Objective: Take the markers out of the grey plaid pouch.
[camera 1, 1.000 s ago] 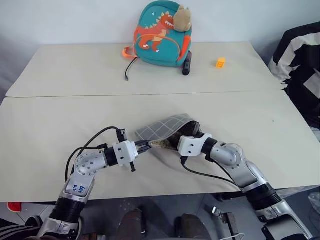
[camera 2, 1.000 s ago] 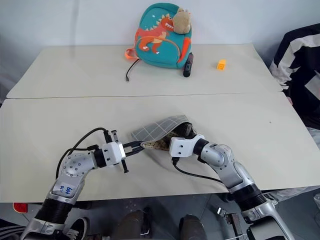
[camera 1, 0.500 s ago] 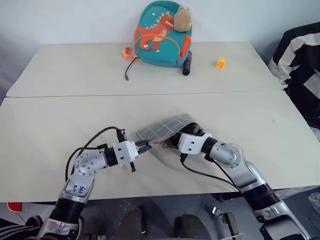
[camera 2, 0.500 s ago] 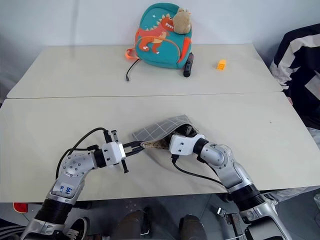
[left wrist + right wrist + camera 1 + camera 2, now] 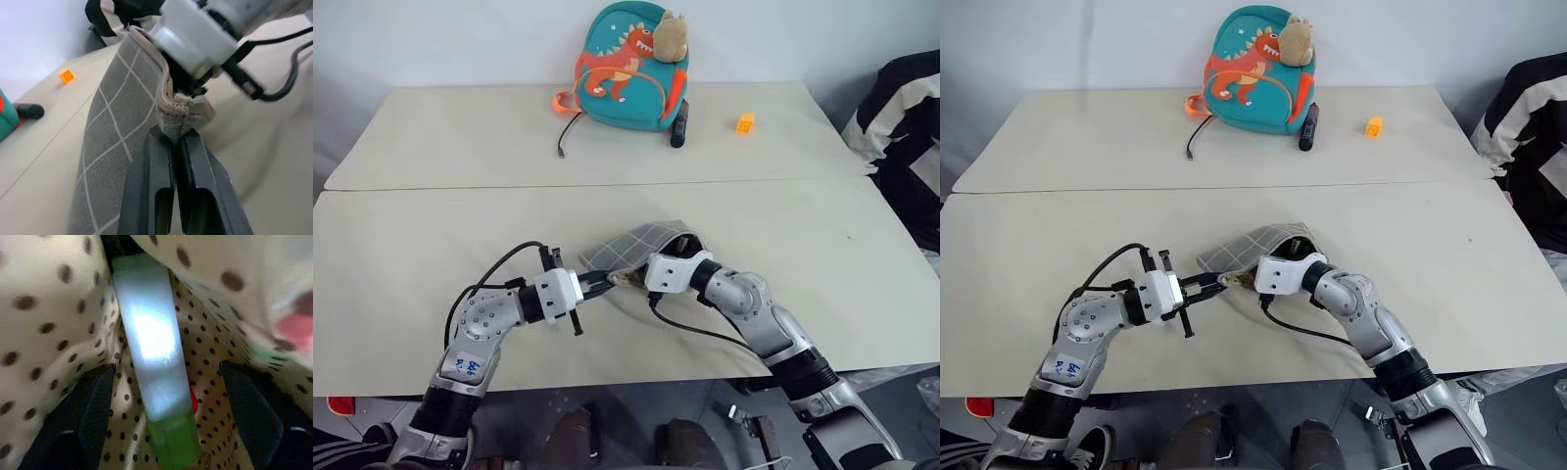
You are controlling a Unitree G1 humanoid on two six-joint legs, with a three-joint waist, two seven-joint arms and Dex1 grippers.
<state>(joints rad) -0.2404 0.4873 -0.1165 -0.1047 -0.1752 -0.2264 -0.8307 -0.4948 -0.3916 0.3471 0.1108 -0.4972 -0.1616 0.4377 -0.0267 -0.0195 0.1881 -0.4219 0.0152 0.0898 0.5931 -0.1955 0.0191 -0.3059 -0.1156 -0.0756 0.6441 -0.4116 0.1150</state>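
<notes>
left gripper (image 5: 175, 142) pinched tight on the grey plaid pouch (image 5: 636, 247) rim, holding it up. right gripper (image 5: 166, 396) sits inside, fingers spread either side of the pale green marker (image 5: 151, 352), not gripping it.

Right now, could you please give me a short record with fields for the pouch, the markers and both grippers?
pouch: grey plaid pouch on the near table, mouth open toward the robot
left gripper: shut on the pouch's zipper edge, holding the mouth up
right gripper: inside the pouch, jaws open on either side of a marker, not yet closed on it
markers: pale green marker lies on the dotted lining; something red beside it, unclear
far table: teal backpack, orange block
</notes>
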